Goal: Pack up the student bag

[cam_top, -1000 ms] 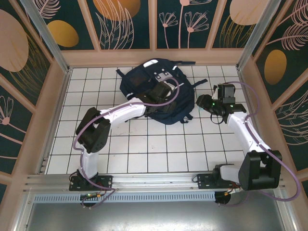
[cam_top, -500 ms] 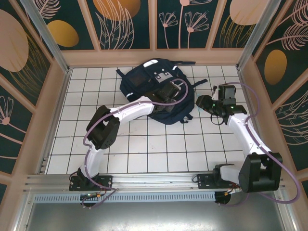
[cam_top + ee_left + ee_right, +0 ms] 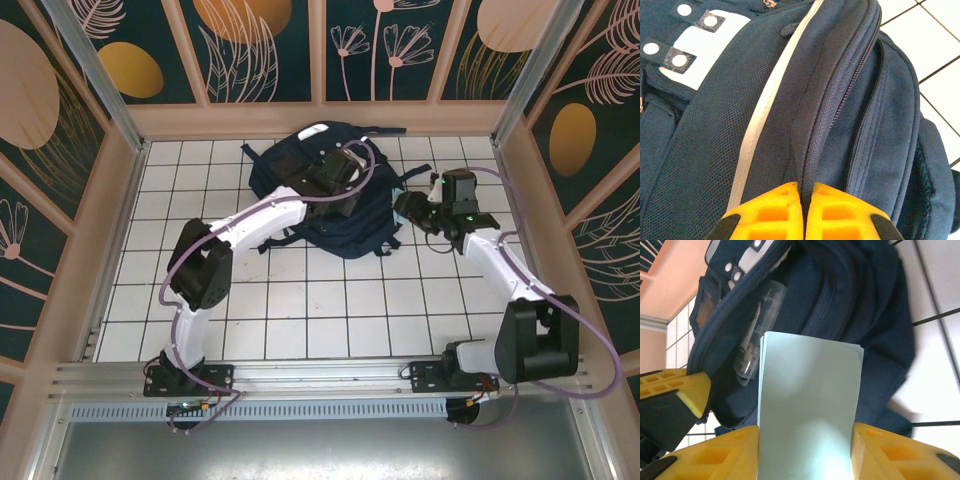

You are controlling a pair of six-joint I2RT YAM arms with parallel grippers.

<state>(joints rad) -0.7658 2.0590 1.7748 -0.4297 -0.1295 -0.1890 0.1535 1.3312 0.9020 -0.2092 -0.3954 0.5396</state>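
While we look from the top camera, the student bag [image 3: 285,165] lies at the far middle of the white tiled table [image 3: 300,300], close to the back wall, with both arms reaching in to it. The left gripper [image 3: 333,178] sits on top of the bag, right of its middle. From the left wrist we see the left gripper [image 3: 806,192] with its yellow fingers [image 3: 765,210] pressed together, pinching a ridge of the bag's navy fabric [image 3: 715,125] along the zip line; a white reflective stripe runs just left of that ridge. The right gripper [image 3: 405,207] hovers at the bag's right edge, just beside it, pointing left. From the right wrist we see the right gripper [image 3: 807,450] clamped on a pale mint notebook [image 3: 810,390], one finger on each side, the notebook sticking out ahead towards the bag [image 3: 850,300]. The bag's compartment gapes open behind the notebook, and a transparent pencil case [image 3: 757,325] with pens lies inside it. We can't tell whether the notebook's far edge touches the bag. A yellow finger [image 3: 675,390], apparently the left gripper's, shows at the left, beside the opening.
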